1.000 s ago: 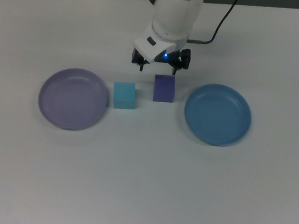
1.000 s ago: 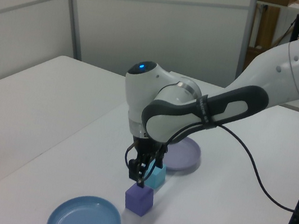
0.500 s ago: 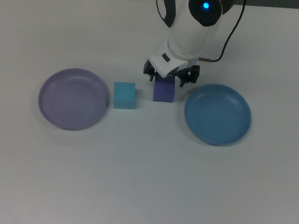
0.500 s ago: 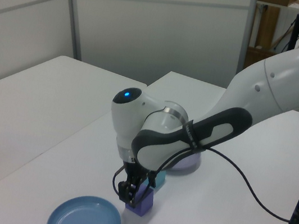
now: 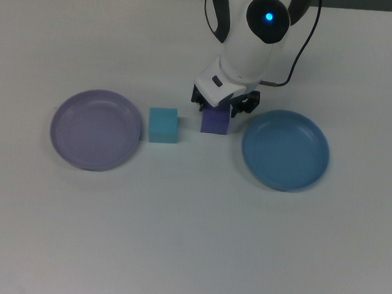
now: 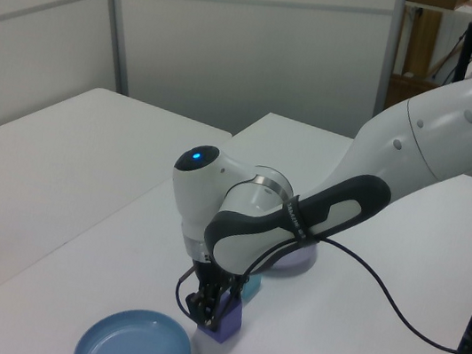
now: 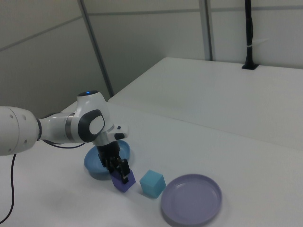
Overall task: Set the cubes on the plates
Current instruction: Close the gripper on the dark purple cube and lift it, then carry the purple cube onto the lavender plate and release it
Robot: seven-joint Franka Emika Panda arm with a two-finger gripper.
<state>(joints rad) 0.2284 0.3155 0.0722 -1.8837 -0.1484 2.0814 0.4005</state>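
White counter point(image 5: 189, 241) fills your top view: gripper point(image 5: 223, 110) low over the purple cube point(image 5: 215, 122), fingers point(image 5: 202, 106) apart astride it, ready to clamp. Cyan cube point(image 5: 163, 125) waits beside the lavender plate point(image 5: 65, 144); blue plate point(image 5: 316, 162) lies near. Left and right views agree: purple cube point(image 7: 124, 180) rests on the counter

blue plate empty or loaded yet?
Empty. The blue plate shows only bare surface in the top view; the purple cube sits on the table beside it, under the hand.
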